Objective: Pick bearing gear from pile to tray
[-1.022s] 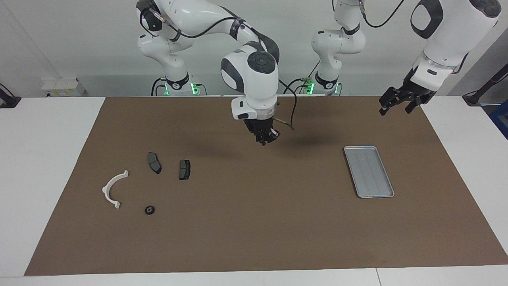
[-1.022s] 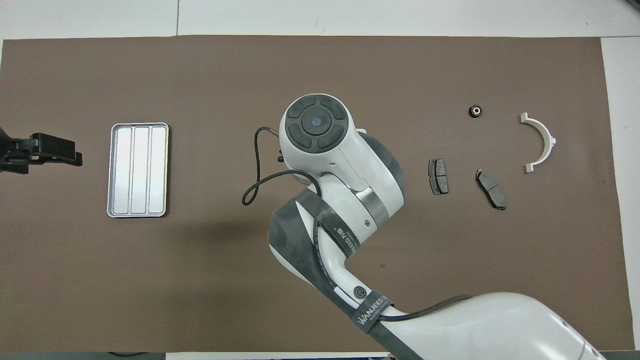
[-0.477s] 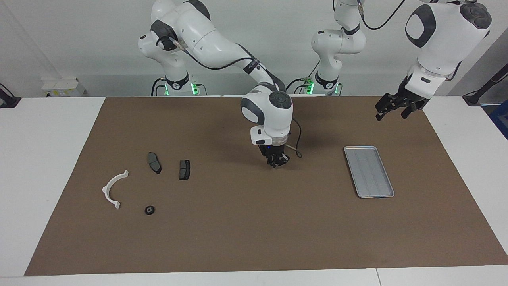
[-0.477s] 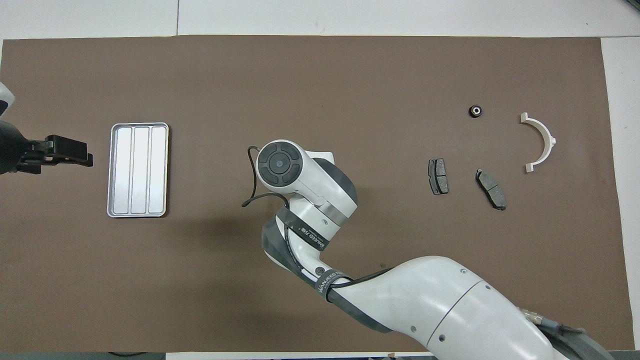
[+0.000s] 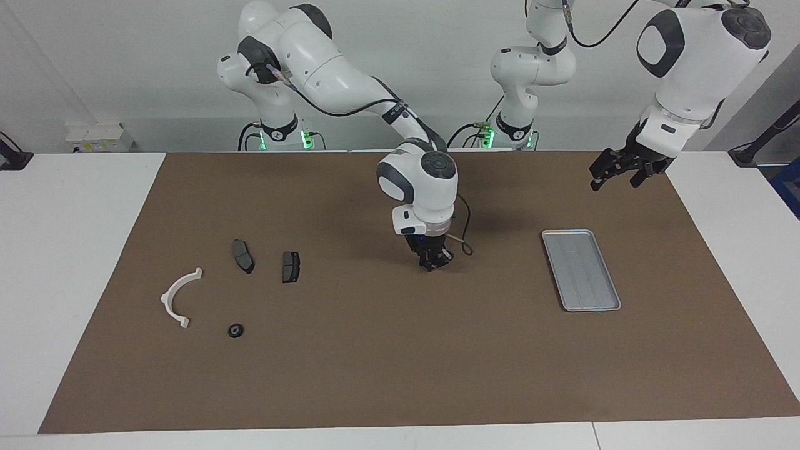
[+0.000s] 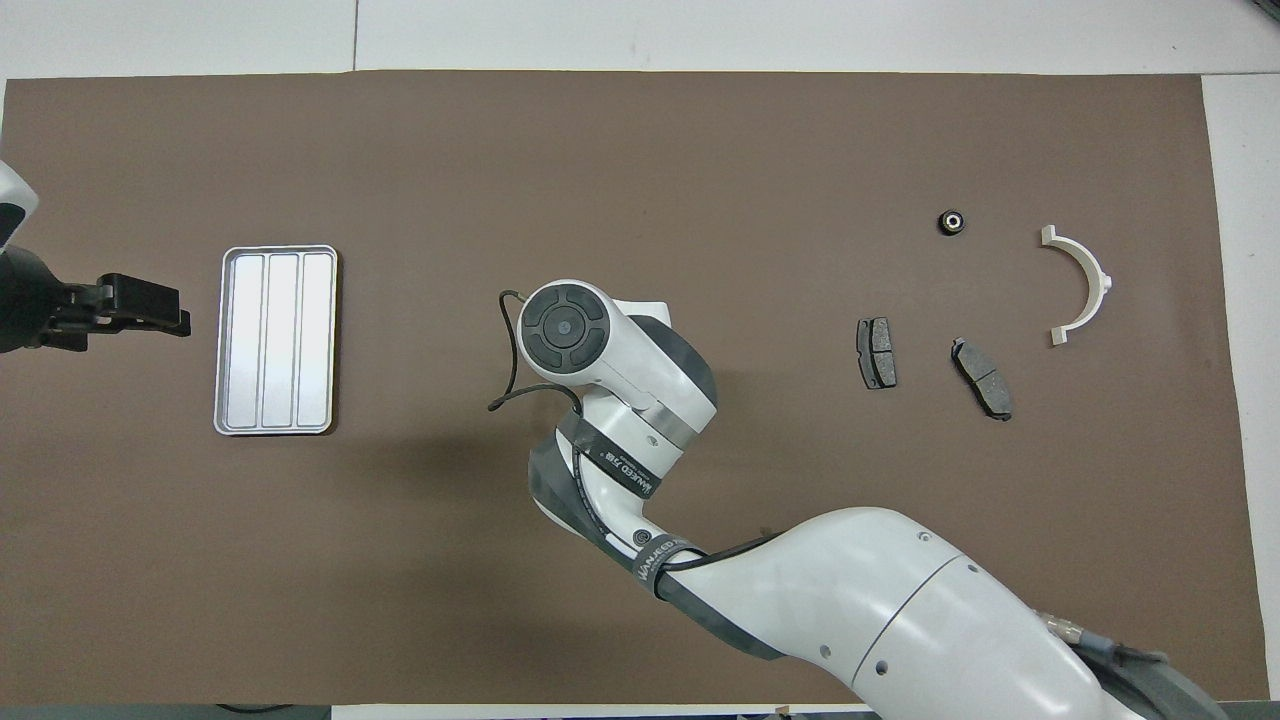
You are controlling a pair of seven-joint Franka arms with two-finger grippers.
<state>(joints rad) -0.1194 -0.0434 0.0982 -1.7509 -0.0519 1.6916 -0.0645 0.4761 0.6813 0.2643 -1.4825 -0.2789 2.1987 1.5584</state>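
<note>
The right gripper [image 5: 434, 263] is held low at frame centre, jaw state indiscernible; the left gripper [image 5: 615, 173], jaws parted, hangs above the tray [image 5: 580, 269] at upper right.

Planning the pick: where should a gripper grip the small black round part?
Grip the small black round part across its outer rim, coming straight down: it lies flat on the mat, hole up, clear of the white half-ring bracket beside it.

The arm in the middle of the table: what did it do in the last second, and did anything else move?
The right gripper came down low over the bare brown mat, between the pile and the tray. The left gripper shifted slightly beside the tray. Pile and tray stayed put.
</note>
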